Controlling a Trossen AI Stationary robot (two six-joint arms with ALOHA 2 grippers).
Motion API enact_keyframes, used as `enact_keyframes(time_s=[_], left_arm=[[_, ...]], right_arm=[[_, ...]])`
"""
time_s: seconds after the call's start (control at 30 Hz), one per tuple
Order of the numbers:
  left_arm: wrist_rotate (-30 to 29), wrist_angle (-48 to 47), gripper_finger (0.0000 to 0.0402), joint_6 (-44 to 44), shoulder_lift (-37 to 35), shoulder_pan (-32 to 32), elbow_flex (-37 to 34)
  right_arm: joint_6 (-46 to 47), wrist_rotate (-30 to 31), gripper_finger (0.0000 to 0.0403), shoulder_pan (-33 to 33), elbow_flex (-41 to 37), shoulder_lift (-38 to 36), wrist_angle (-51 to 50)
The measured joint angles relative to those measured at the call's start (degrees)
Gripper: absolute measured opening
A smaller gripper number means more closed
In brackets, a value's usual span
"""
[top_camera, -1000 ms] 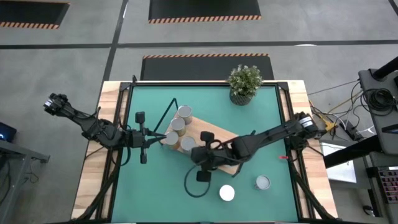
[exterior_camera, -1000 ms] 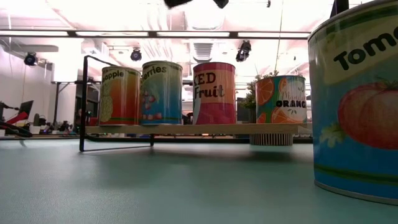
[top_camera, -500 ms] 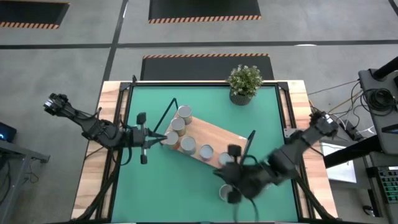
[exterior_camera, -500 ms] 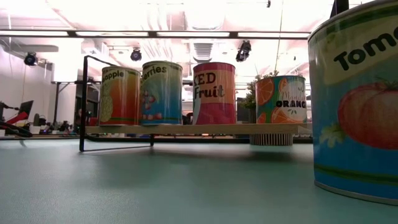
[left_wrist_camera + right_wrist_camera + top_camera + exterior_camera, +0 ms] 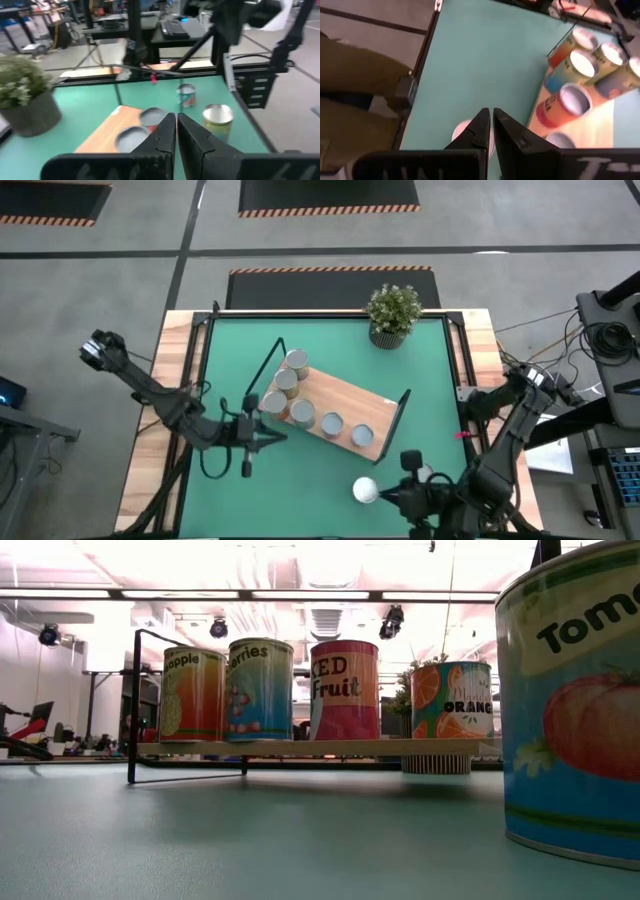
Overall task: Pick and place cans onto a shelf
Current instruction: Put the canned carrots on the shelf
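Note:
The shelf (image 5: 345, 402), a light-wood board with black wire loops, lies slantwise on the green mat. Several cans (image 5: 302, 414) stand upright on it in a row, and they show side-on in the low view (image 5: 345, 690). A white-topped can (image 5: 365, 490) and a silvery one (image 5: 425, 473) stand loose near the front edge. My left gripper (image 5: 273, 438) is shut and empty beside the shelf's left end (image 5: 176, 125). My right gripper (image 5: 387, 496) is shut and empty (image 5: 491, 120), its tips pointing at the white-topped can (image 5: 462, 134).
A potted green plant (image 5: 393, 313) stands at the back right of the mat. A large tomato can (image 5: 570, 710) fills the right side of the low view. Open mat (image 5: 230, 490) lies at the front left. Room furniture shows beyond the table.
My right gripper has swung from above the shelf's right part toward the table's near edge and right, ending by the loose cans, its fingers shut throughout. My left gripper has moved toward the near edge and slightly right, still shut. The cans and shelf have stayed put.

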Motion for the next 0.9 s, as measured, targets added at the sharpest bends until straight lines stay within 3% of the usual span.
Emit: enact_keyframes(time_s=[0.2,0.33,0.6,0.77,0.9], left_arm=[[-0.4,-0.1,0.0,-1.6,7.1,-3.3,5.4],[-0.4,-0.1,0.0,-1.6,11.5,-5.0,8.5],[-0.6,-0.3,0.0,-1.5,16.9,-6.1,11.1],[-0.8,-0.1,0.0,-0.5,16.8,-6.0,11.3],[-4.3,-0.1,0.0,0.6,16.3,-6.0,11.3]], right_arm=[[9.4,-1.2,0.0012,3.1,-4.8,-1.6,-1.1],[21.1,-2.5,0.0012,5.6,-8.7,-3.1,-5.5],[40.9,-2.6,0.0012,11.9,-23.5,-8.6,-5.3],[46.4,-2.3,0.0012,13.2,-30.8,-11.1,-4.4],[48.1,-2.2,0.0012,13.1,-34.7,-11.3,-4.1]])
